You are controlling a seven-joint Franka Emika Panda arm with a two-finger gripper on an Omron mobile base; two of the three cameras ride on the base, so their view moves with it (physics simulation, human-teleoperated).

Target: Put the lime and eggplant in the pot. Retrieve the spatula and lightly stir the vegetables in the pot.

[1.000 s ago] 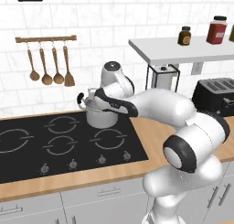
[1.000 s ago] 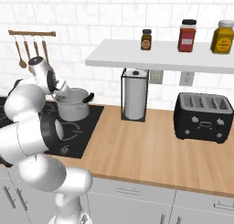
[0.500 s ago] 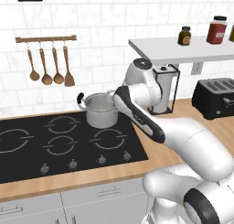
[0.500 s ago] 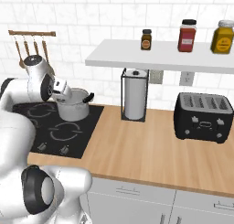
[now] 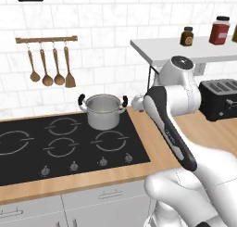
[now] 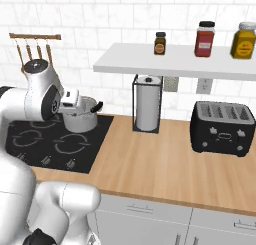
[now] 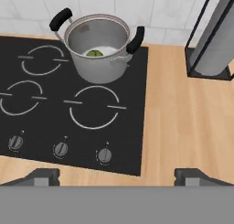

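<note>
One vegetable, the lime (image 7: pixel 94 53), sits in the pot (image 5: pixel 102 110) at the cooktop's back-right; I've swung the empty, wide-open gripper (image 7: pixel 116 175) away rightward, eggplant next.

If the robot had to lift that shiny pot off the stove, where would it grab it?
Probably by a black side handle. The pot stands upright on the back burner with handles jutting from opposite sides; the right one faces open counter, so coming from above on that side looks easiest. The open gripper likely couldn't span the body.

Lime (image 7: pixel 94 53) in pot (image 7: pixel 97 49) on rear-right burner
</note>
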